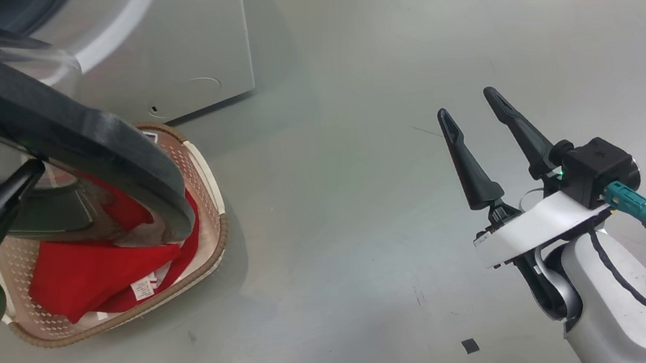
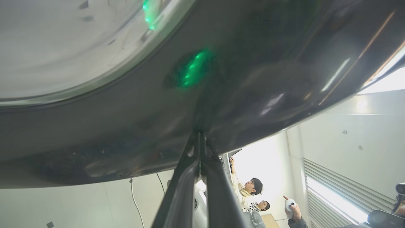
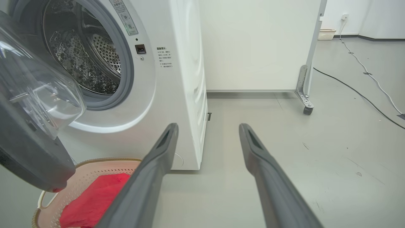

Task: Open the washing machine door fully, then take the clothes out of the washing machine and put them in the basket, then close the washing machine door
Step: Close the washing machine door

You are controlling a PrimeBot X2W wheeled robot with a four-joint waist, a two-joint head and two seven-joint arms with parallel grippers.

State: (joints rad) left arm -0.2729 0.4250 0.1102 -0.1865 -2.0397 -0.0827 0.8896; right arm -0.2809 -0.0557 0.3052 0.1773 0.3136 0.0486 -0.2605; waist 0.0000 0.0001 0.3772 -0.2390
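Observation:
The washing machine door stands part open at the upper left, its black rim hanging over the basket. Red clothes with a white label lie in the basket. My left gripper is shut with nothing held, and its tip rests against the door's outer face. In the left wrist view the closed fingers touch the glossy black rim. My right gripper hangs open over bare floor to the right. The right wrist view shows the washing machine, its steel drum, the door, the basket and the clothes.
A white panel on a castor stands behind the machine. Cables run across the grey floor on the right. A small basket sits far off by the wall. People stand in the background of the left wrist view.

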